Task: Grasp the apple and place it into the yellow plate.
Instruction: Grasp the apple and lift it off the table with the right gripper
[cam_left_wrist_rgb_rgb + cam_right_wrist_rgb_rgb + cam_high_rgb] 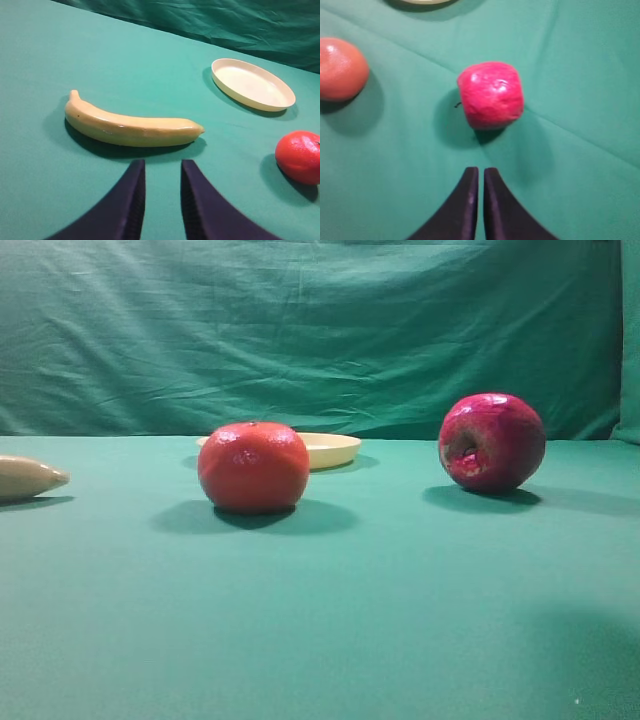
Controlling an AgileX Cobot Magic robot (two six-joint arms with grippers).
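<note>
The dark crimson apple (492,441) sits on the green cloth at the right, a pale dented blemish facing the camera. It also shows in the right wrist view (490,94), just ahead of my right gripper (480,172), whose fingers are nearly together and empty. The pale yellow plate (335,449) lies behind the orange-red fruit, empty; it shows in the left wrist view (251,83) and its edge shows in the right wrist view (422,2). My left gripper (162,167) is slightly open and empty, near a banana. Neither gripper shows in the exterior view.
An orange-red round fruit (253,467) stands in front of the plate, and shows in the wrist views (299,157) (341,69). A pale yellow banana (131,128) lies ahead of the left gripper; its tip shows at the far left (28,477). A green curtain (320,330) hangs behind.
</note>
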